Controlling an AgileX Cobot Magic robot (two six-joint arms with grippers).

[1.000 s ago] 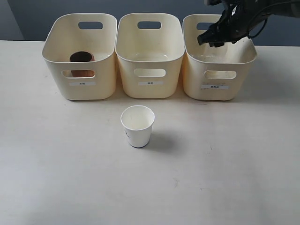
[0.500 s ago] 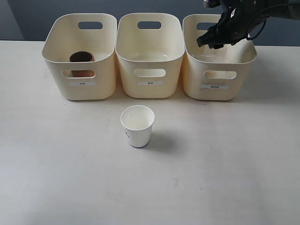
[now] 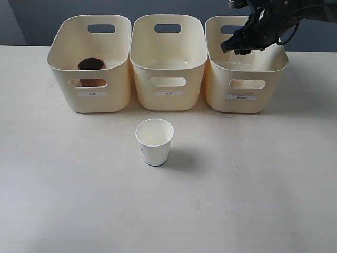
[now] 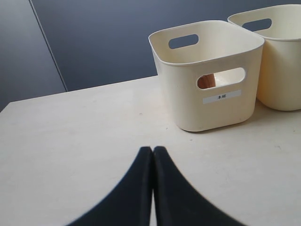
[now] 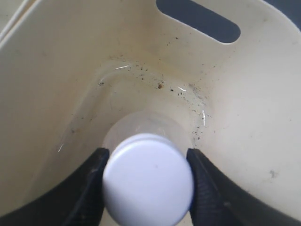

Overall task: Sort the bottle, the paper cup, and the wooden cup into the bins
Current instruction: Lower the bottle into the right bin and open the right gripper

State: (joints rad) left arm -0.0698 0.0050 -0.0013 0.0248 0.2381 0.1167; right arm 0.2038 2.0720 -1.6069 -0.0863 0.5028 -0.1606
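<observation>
The bottle (image 5: 148,181) stands inside the right bin (image 3: 217,89), its white cap held between the fingers of my right gripper (image 5: 146,154), which is shut on it. From outside, that gripper (image 3: 239,46) hangs over the bin's back rim. The wooden cup (image 3: 92,65) sits in the left bin (image 3: 113,97) and shows through its handle cut-out as the wooden cup (image 4: 206,81). The paper cup (image 3: 155,141) stands upright on the table in front of the middle bin (image 3: 168,104). My left gripper (image 4: 153,150) is shut on nothing, high over the table.
The three bins stand side by side along the table's far edge, against a dark wall. The right bin's floor (image 5: 155,89) carries dark specks. The left bin (image 4: 188,108) has a small white label on its front.
The right gripper has sunk very slightly over the right bin with the bottle still in it. Nothing else has moved.
</observation>
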